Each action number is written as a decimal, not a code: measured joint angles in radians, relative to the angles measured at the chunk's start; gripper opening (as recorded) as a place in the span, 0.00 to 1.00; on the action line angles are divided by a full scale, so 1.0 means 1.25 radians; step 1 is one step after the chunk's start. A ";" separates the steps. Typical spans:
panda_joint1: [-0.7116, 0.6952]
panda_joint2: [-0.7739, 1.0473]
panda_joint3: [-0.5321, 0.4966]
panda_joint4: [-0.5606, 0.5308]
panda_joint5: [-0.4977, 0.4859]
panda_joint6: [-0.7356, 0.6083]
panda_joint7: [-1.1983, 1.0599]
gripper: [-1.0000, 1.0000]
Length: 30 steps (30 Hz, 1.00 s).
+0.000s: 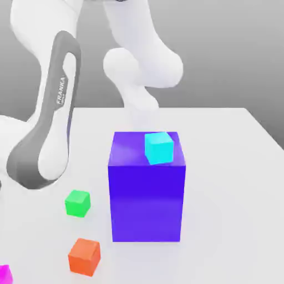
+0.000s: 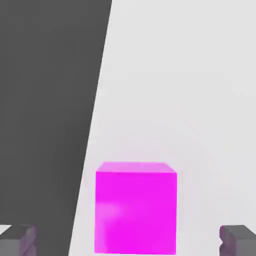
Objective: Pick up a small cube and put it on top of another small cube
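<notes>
The small plain magenta-pink cube (image 2: 135, 210) rests on the white table (image 1: 233, 183) close to one of its edges, beyond which a dark grey surface begins. In the hand view, the hand (image 2: 128, 240) stands directly over this cube with its two dark grey fingertips (image 2: 17, 239) spread wide, one on each side of the cube and clear of its faces; the hand is released and grasps nothing. In the exterior view, a sliver of the same magenta-pink cube (image 1: 4, 274) appears at the table corner nearest the camera on the exterior view's left. The white robot arm with a grey side panel (image 1: 47, 133) reaches down along that same side of the table. A large glossy blue-violet cube (image 1: 146, 188) stands upright near the middle of the table. A small cyan cube (image 1: 159, 147) sits on the top face of the blue-violet cube, turned slightly out of line with its edges. A small green cube (image 1: 77, 203) lies on the table between the blue-violet cube and the arm, apart from both. A small orange cube (image 1: 84, 257) lies nearer the camera-side edge of the table, in front of the green cube and to the right of the magenta-pink cube, touching neither.
</notes>
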 joint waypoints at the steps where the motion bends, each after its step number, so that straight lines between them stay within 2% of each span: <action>1: -0.001 0.018 0.002 0.004 0.002 0.013 -0.001 0.00; 7: -0.002 0.026 0.003 0.006 0.004 0.020 -0.002 0.00; 12: 0.007 -0.082 -0.009 -0.023 -0.001 -0.059 0.009 0.00; 21: 0.032 -0.339 -0.008 -0.267 0.126 -0.063 0.257 0.00; 25: 0.038 -0.446 -0.008 -0.386 0.130 -0.047 0.418 0.00; 30: 0.009 -0.569 0.010 -0.537 0.083 -0.017 0.655 0.00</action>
